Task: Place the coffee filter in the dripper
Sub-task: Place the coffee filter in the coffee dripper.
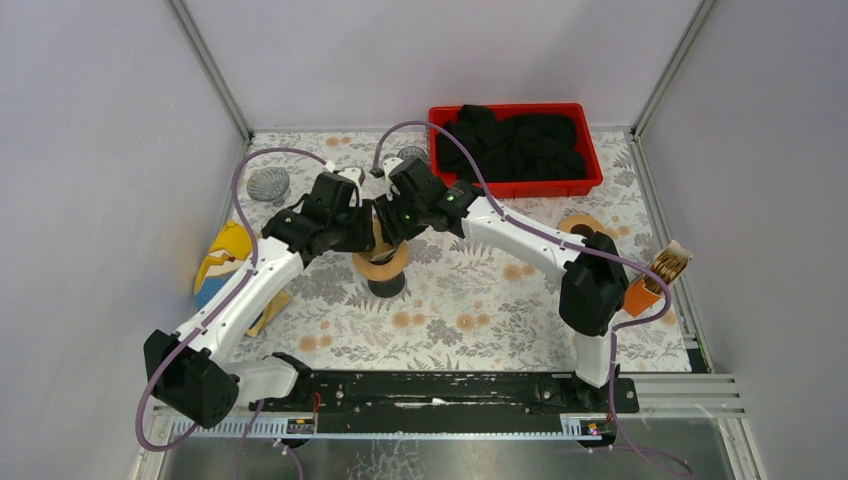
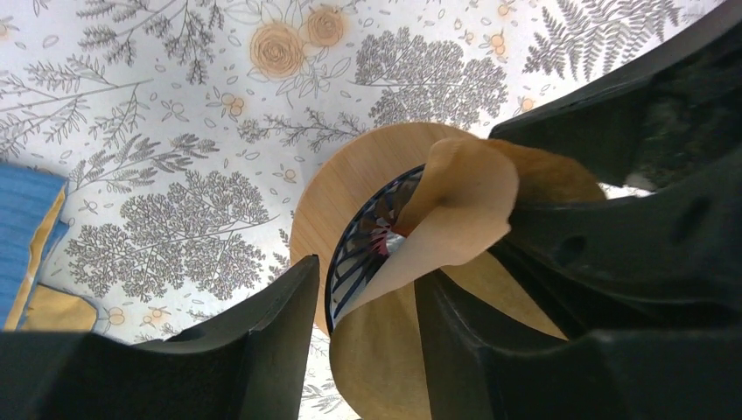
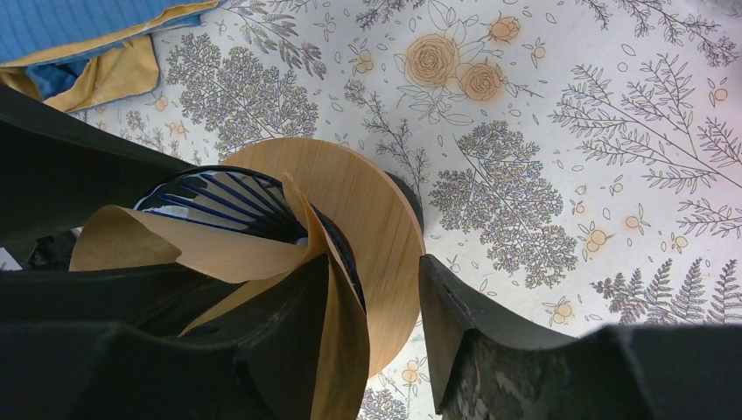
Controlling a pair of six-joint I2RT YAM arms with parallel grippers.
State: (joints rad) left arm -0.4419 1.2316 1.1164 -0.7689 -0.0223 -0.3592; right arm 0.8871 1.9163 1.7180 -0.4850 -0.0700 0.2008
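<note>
- The floral table cover (image 1: 480, 320) lies under everything. The dripper (image 1: 382, 265) stands on it about midway across, and both arms lean in over it from either side.
- The left gripper (image 2: 367, 280) hangs right over the dripper with its fingers well apart. Between them I can see part of the dripper's wooden collar and the lower flap of the coffee filter (image 2: 464, 201). That flap lies along the inner face of one finger, and the other finger stands clear of the paper.
- The right gripper (image 3: 374, 267) comes at the dripper from the opposite side, and its jaws also stand wide apart. One finger sits over the dripper's mouth with the filter's edge resting against its inner side. The other is out past the rim of the collar and touches nothing that I can make out.
- The dripper is upright. It has a round light-wood collar, a cone of dark blue ribs inside, and a dark foot below.
- The coffee filter is brown paper, partly down in the dripper's cone. It is folded over on itself rather than spread flat against the ribs. One curled flap crosses the mouth, and the ribs show bare on the uncovered side.
</note>
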